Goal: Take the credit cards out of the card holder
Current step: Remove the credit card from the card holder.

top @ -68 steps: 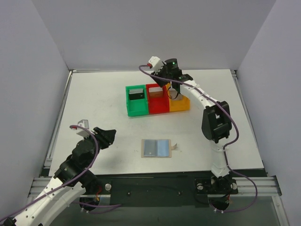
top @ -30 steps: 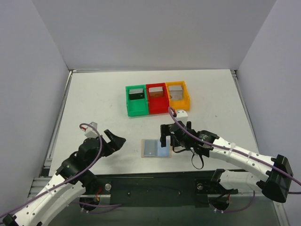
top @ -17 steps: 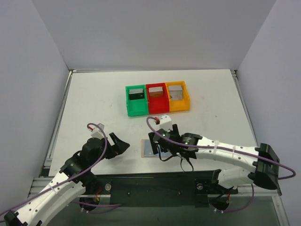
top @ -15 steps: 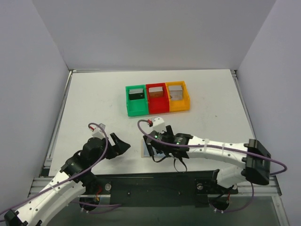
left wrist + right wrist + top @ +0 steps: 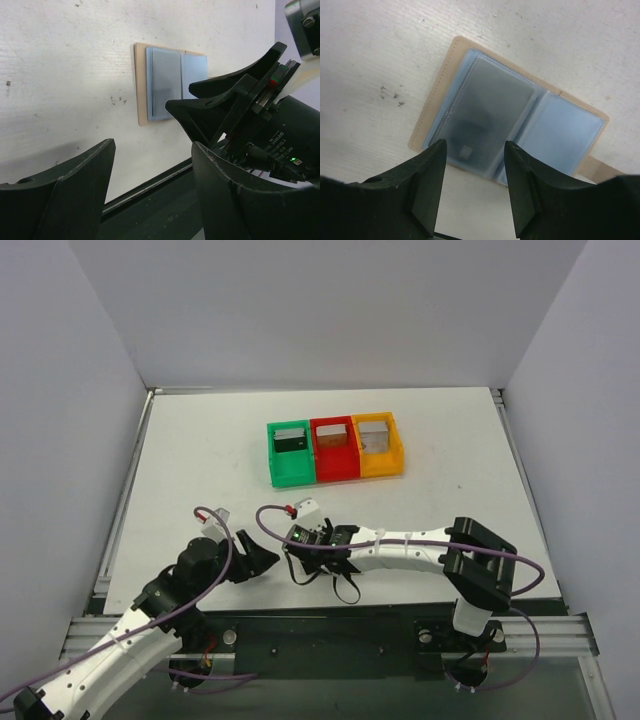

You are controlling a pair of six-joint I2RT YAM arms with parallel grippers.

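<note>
I've swung the right end effector (image 5: 474, 162) from the bins (image 5: 335, 475) down over the card holder (image 5: 439, 87). Jaws narrowing, nothing grasped, a credit card (image 5: 480, 112) just beneath. Left end effector (image 5: 150, 167) released alongside. Pull comes next, I reckon.

This is a robotics lab bench, set up as a closed test cell. Plain grey panels (image 5: 70, 390) wall in a scuffed white tabletop (image 5: 210, 470) on the left, the back and the right of the overhead view. An aluminium rail (image 5: 550, 620) along the bottom edge carries two cabled arms (image 5: 400, 548) (nothing homely anywhere). Three bright plastic bins (image 5: 335, 468) sit in a row at upper centre.
</note>
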